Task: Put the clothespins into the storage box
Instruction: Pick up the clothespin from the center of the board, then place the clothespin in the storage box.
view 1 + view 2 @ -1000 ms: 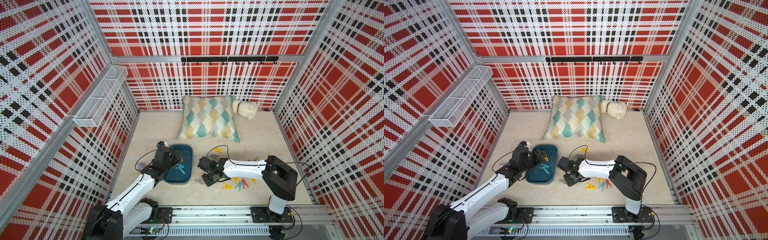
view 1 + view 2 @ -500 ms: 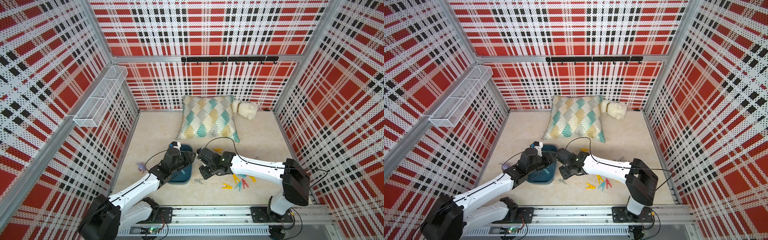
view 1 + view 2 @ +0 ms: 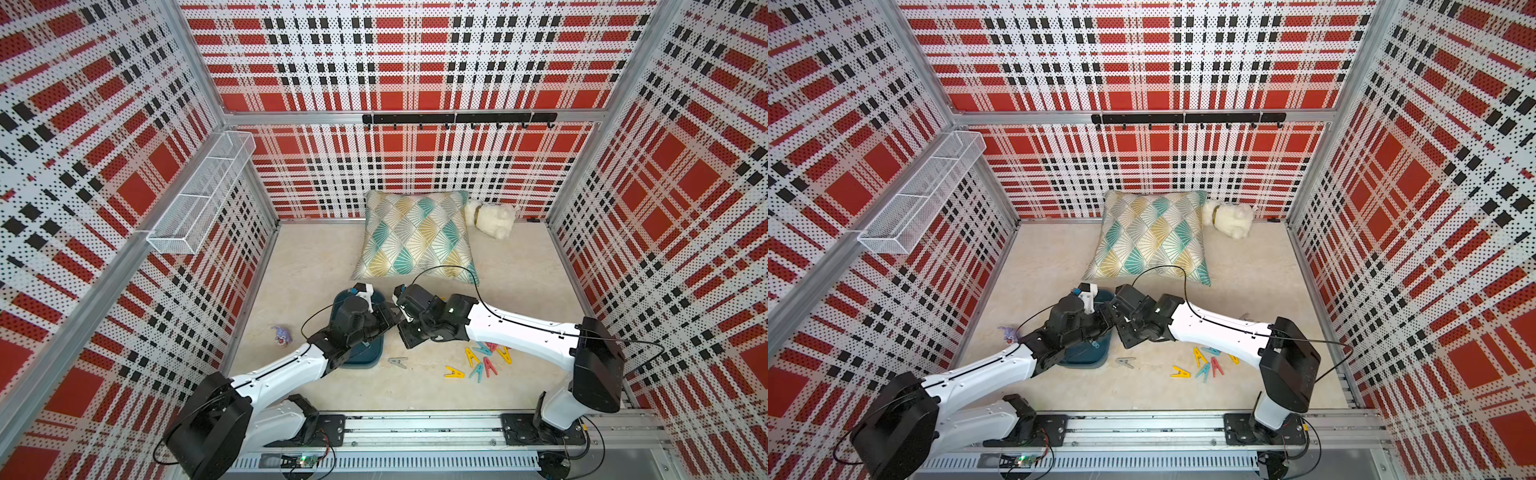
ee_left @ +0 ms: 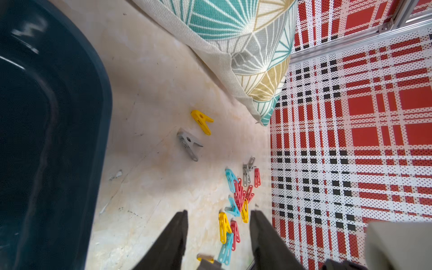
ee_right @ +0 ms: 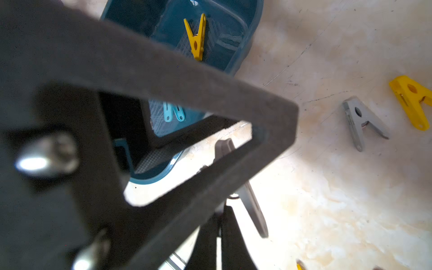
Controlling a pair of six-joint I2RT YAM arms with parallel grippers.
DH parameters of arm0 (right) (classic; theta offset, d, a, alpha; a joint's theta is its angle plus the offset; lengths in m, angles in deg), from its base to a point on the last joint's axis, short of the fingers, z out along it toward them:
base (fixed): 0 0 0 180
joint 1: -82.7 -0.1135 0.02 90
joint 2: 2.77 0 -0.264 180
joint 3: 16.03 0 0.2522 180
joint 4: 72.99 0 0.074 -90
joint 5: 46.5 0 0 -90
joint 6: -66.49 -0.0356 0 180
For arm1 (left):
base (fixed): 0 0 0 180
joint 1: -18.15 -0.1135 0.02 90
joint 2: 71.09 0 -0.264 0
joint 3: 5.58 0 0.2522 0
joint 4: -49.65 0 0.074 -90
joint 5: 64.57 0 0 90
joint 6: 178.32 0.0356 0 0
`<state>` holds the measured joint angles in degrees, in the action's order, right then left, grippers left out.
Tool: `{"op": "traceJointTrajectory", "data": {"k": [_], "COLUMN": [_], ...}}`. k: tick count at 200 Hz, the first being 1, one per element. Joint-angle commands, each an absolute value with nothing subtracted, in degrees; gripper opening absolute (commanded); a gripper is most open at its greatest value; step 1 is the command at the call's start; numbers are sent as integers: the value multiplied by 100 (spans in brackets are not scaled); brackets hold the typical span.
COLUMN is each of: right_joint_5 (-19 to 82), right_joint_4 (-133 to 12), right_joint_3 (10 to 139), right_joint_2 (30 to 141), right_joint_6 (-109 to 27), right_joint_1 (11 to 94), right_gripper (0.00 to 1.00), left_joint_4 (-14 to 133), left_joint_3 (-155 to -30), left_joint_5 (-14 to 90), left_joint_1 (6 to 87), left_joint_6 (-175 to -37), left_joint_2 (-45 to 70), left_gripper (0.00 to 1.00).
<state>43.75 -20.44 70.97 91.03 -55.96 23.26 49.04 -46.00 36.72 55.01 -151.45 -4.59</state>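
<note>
The dark teal storage box (image 3: 361,362) (image 3: 1084,362) lies under my left arm; a yellow clothespin (image 5: 196,37) and a blue one (image 5: 174,113) lie in it. My left gripper (image 3: 392,318) (image 4: 218,233) hovers at the box's right rim, open, with nothing between its fingers. Facing it close by, my right gripper (image 3: 404,334) (image 5: 219,224) is shut on a grey clothespin (image 5: 252,210). Several yellow, blue and red clothespins (image 3: 482,361) (image 4: 236,198) lie in a loose heap on the floor to the right. A single grey clothespin (image 3: 397,362) lies near the box.
A patterned pillow (image 3: 415,237) and a white plush toy (image 3: 490,218) lie at the back. A small purple figure (image 3: 282,334) stands left of the box. On the left wall hangs a white wire basket (image 3: 199,199); a black hook rail (image 3: 457,118) crosses the back wall.
My right gripper has risen off the floor and moved left toward the box, closing as it went. My left gripper has swung from over the box to its right rim.
</note>
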Motion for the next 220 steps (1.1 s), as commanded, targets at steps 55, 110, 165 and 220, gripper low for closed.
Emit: {"op": "traceJointTrajectory", "data": {"k": [55,110,165,220], "right_joint_5": [4521,4454,4638,4527], "right_joint_4": [-2234,-2315,-2245,-2187], "right_joint_3": [7211,7227,7049,6603], "right_joint_2": [8794,8830,8537,8257], "right_joint_6": [-5662,-5674,-5651,-5563], "right_joint_1": [2382,2394,2484,2752], "right_gripper": [6,10,44,45], "left_joint_4": [4553,4534,4653,5506], "left_joint_3": [-4399,-4391,-4414,-4463], "left_joint_5": [3721,3721,3747,3714], "left_joint_1": [5603,5595,5392,4475], "left_joint_6": [-15258,-15276,-15170,-14510], "left_joint_2": [-500,-577,-612,-867], "left_gripper": [37,19,0,0]}}
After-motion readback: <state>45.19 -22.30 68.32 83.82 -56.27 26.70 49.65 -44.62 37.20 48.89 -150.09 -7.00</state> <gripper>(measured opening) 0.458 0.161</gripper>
